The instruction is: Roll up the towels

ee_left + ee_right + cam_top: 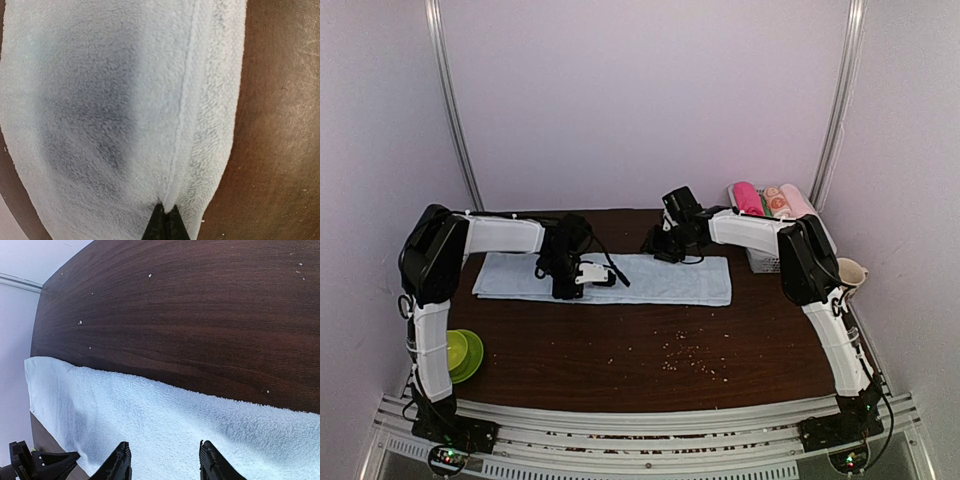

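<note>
My left claw (165, 226) has its tips pressed together on the light blue towel (100, 100), pinching the cloth right where the stitched hem line runs down to them. The cloth puckers slightly at that spot. In the overhead view this claw (565, 287) sits on the left part of the towel (660, 280).

My right claw (165, 467) is spread, both dark fingers (121, 465) hanging apart above the towel's (175, 425) far long edge, with bare brown worktop (200, 315) beyond it. From above, this claw (665, 250) is at the towel's far edge, about two-thirds of the way along from its left end.

The towel lies flat and unrolled, stretched left to right across the far half of the worktop (620, 350).

The magenta towel (748, 198) is rolled and lies in a white basket (763, 262) at the far right corner, beside paler rolls.

Pale crumbs (685, 355) are scattered on the worktop nearer my bases. A green bowl (467, 352) sits at the near left edge.
</note>
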Motion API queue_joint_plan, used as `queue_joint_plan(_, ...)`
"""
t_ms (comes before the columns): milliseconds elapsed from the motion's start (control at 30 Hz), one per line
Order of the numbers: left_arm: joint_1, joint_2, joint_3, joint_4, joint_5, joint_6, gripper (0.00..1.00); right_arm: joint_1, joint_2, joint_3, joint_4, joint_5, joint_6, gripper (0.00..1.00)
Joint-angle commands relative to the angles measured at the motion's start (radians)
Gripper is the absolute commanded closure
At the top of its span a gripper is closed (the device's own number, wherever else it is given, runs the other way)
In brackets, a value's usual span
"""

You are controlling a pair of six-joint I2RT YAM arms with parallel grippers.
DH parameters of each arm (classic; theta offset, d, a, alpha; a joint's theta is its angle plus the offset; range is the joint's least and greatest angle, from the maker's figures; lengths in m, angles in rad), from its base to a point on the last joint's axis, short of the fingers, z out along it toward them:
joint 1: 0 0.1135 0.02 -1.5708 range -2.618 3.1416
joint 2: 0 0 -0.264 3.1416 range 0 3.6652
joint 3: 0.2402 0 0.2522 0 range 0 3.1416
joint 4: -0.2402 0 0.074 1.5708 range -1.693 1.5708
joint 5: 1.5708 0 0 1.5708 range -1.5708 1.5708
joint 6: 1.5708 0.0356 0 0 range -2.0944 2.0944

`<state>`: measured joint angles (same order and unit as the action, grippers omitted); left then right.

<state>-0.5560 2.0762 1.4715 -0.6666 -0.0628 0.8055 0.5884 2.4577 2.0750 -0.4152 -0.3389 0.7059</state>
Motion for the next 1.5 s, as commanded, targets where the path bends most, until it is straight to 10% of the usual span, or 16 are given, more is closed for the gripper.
queue_joint_plan(0, 0.009, -0.019, 0.037, -0.020, 0.023, -0.020, 1.00, -0.002, 0.016, 0.028, -0.005, 0.008, -0.006, 0.53)
queue_joint_plan(833, 0.034, 0.002, 0.119, -0.182, 0.095, -0.066, 0.96, -0.003, 0.017, 0.030, -0.018, 0.011, -0.015, 0.53)
queue_joint_plan(1467, 0.043, -0.011, 0.084, -0.160, 0.092, -0.052, 0.72, 0.018, -0.052, 0.018, -0.094, 0.077, -0.135, 0.43)
